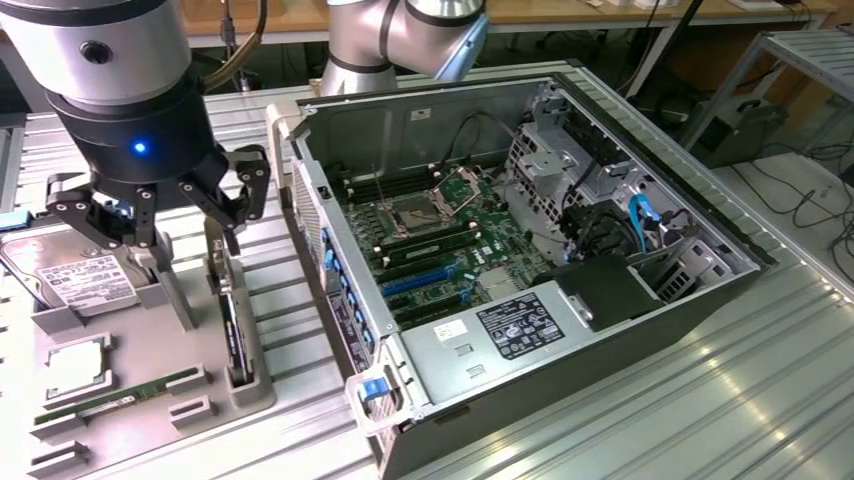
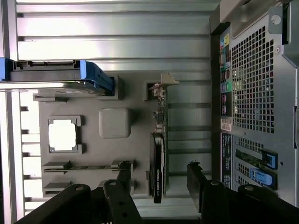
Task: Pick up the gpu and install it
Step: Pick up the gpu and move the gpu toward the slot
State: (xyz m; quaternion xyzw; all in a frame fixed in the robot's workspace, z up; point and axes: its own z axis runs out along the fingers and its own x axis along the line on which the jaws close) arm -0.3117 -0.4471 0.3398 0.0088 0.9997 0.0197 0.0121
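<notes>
The gpu [image 1: 235, 335] stands on its edge in a slot of the grey holder tray [image 1: 160, 425], at the tray's side nearest the computer case. In the wrist view the gpu [image 2: 158, 161] shows edge-on, with its black cooler and its silver bracket [image 2: 163, 80] at one end. My gripper [image 1: 187, 240] hangs open just above the card's middle and holds nothing. Its two black fingers [image 2: 196, 179] stand apart on either side of the card's line in the wrist view, and the gripper [image 2: 160, 184] does not touch it.
The open computer case [image 1: 694, 300] lies at the exterior view's right, motherboard [image 1: 441, 235] with blue slots [image 1: 414, 282] facing up. The tray also carries a hard drive [image 1: 74, 275], a processor [image 1: 80, 362] and a memory stick [image 1: 114, 397]. Ribbed metal table [image 1: 747, 400] all around.
</notes>
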